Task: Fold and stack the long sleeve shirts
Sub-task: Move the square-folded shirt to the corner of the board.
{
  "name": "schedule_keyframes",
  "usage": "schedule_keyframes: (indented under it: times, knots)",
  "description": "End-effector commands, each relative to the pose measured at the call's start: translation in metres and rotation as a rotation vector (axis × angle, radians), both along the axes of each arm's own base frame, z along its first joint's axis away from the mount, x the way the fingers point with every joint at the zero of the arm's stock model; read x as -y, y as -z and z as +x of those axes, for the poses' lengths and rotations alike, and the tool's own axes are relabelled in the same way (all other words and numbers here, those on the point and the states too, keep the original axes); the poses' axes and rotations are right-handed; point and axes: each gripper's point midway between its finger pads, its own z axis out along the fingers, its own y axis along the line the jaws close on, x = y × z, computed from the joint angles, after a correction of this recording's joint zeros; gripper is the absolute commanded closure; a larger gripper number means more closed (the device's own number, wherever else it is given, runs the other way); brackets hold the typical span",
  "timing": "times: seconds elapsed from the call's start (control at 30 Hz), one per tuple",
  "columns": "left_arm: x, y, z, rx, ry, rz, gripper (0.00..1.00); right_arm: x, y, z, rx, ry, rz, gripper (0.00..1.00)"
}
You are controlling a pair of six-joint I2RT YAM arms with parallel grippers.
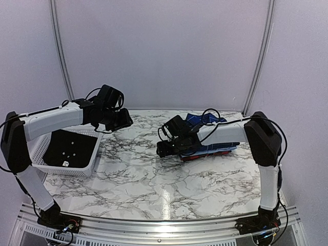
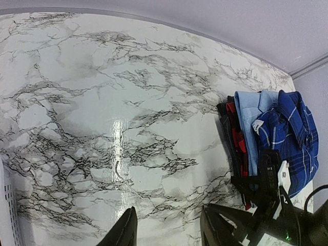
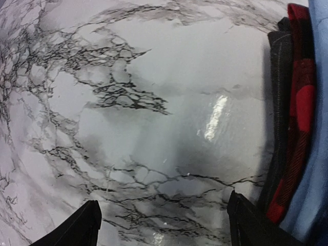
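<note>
While my right gripper (image 3: 164, 225) hovers spread and empty, the stacked shirts (image 3: 297, 128) lie just beside it; my left gripper (image 2: 166, 230), parted, hangs well apart.

stacked | navy plaid (image 2: 287, 128) top — light blue (image 2: 248, 118) — red-black plaid (image 2: 238, 146) bottom

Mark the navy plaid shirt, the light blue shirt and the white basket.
navy plaid shirt (image 2: 287, 134): left wrist view, on its folded top face.
light blue shirt (image 2: 247, 117): left wrist view, on the strip showing beside the navy one.
white basket (image 1: 72, 168): top view, on its near wall.
</note>
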Motion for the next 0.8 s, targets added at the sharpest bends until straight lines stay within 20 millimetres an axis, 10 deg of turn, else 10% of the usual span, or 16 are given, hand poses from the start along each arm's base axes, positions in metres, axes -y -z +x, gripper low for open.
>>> schedule_keyframes:
  times: [0.0,0.77]
  knots:
    - [-0.001,-0.017,-0.007,0.033,0.024,-0.020,0.56,0.023,0.003,0.035,0.026,0.071,-0.013,0.18]
    - [0.004,-0.013,-0.012,0.015,0.047,-0.046,0.56,0.137,0.029,0.165,0.021,0.286,-0.029,0.18]
